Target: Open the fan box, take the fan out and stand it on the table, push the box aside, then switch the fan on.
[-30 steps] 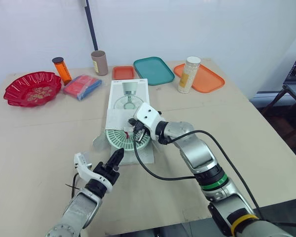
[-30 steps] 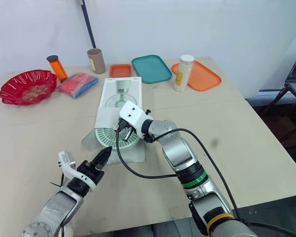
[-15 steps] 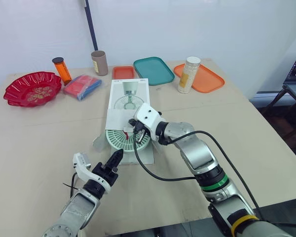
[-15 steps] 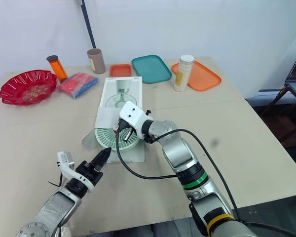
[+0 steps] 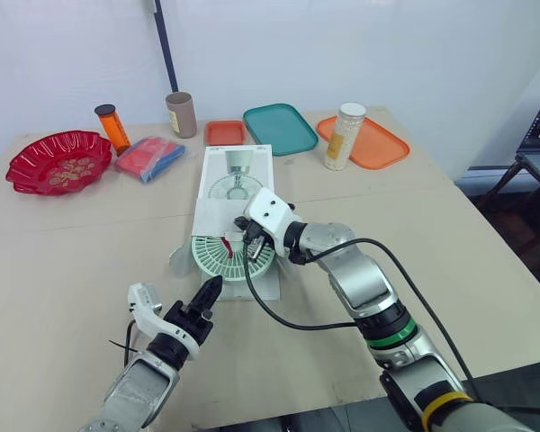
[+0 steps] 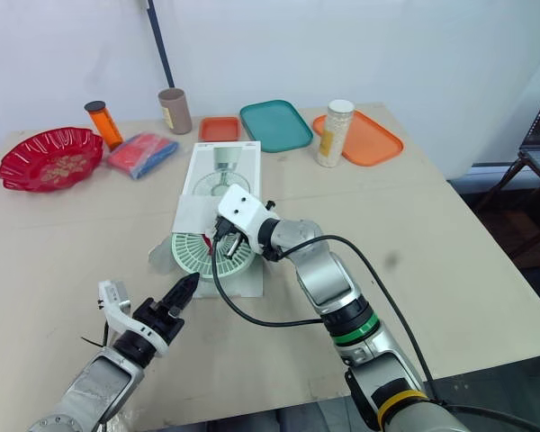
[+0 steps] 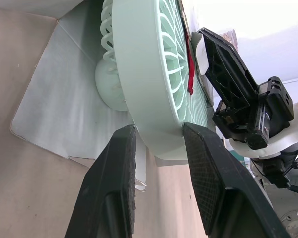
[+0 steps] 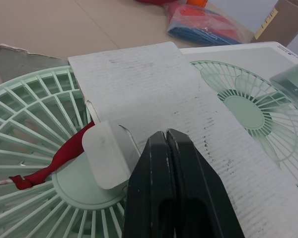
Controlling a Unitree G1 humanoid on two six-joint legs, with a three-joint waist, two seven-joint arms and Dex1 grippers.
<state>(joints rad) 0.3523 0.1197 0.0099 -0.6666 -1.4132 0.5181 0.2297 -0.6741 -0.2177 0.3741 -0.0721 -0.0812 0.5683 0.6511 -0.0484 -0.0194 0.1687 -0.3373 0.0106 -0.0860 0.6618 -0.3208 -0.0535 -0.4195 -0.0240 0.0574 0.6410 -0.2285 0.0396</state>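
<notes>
Two end effectors crowd the near end of the fan box, which lies flat in the middle of the bench with its end flaps splayed open. The fan, pale green, lies face up and partly out of that open end. Its near rim is over the lower flap and its far part is tucked beneath the white top flap.

From where I stand, the right end effector has its two black fingers pressed together with nothing between them that I can make out. It sits over that top flap, right by the fan's hub. I'd guess it is there to keep the flap and box steady, though I cannot tell whether it touches the card.

The left end effector comes in low from the near side with its fingers part shut, and the fan's rim shows between them. It looks to be pinching the rim and drawing the fan clear.

A red tie lies across the grille beside the hub. The teal tray and the jar sit close together at the far edge, leaving bare bench on either side of the box for standing the fan up.
</notes>
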